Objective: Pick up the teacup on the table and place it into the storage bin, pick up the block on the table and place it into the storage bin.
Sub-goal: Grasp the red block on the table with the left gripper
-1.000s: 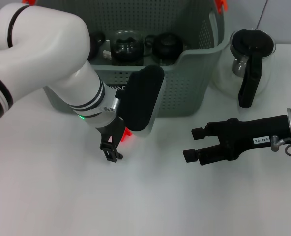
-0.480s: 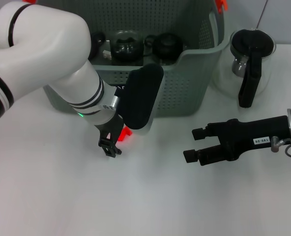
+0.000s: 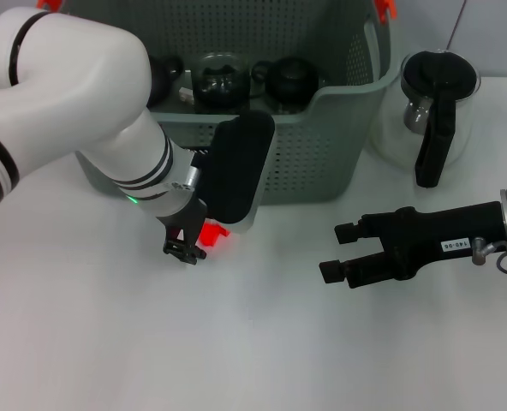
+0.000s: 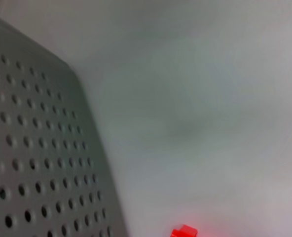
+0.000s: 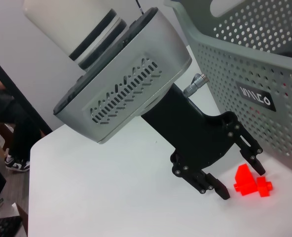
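Note:
The red block [image 3: 212, 233] lies on the white table just in front of the storage bin [image 3: 322, 145]. In the left wrist view the block [image 4: 184, 231] shows beside the bin wall [image 4: 37, 163]. My left gripper [image 3: 185, 250] hangs open right over the block. In the right wrist view its fingertips [image 5: 241, 182] stand on either side of the block [image 5: 251, 184], which rests on the table ungripped. Dark tea ware [image 3: 222, 75] sits inside the bin, and I cannot tell which piece is the teacup. My right gripper [image 3: 337, 252] is open and holds nothing, to the right of the block.
A glass pitcher [image 3: 433, 111] with a black handle stands right of the bin. Orange clips [image 3: 384, 7] sit on the bin's rim. My left arm's white body [image 3: 74, 103] covers the bin's left front. Bare table lies in front.
My left gripper has drawn back toward the bin and slightly left, so more of the red block shows. The right arm has not moved.

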Robot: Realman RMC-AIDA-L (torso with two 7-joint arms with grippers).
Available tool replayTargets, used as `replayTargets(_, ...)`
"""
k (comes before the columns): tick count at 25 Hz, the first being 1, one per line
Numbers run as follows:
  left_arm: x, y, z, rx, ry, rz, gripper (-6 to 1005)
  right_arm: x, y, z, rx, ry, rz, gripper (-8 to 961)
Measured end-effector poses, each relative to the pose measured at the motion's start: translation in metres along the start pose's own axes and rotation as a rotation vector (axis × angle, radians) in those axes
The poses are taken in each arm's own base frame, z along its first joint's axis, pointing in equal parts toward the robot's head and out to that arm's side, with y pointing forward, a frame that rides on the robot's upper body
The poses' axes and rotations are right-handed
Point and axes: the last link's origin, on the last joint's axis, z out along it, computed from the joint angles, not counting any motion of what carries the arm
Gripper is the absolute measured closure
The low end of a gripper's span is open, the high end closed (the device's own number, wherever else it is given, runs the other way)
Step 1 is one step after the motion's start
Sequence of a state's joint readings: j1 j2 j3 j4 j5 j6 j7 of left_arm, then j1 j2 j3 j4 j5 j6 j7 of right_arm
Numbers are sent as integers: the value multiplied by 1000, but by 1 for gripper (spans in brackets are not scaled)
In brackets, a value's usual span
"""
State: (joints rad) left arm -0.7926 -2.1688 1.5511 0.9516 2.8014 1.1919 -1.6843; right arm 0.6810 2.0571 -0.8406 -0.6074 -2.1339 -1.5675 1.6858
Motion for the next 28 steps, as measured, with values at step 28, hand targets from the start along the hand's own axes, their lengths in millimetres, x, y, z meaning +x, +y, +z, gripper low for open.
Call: replayTargets(28,4,-2,-5,-35,-9,-19,455,-1,-1,-1,4,-9,0,31)
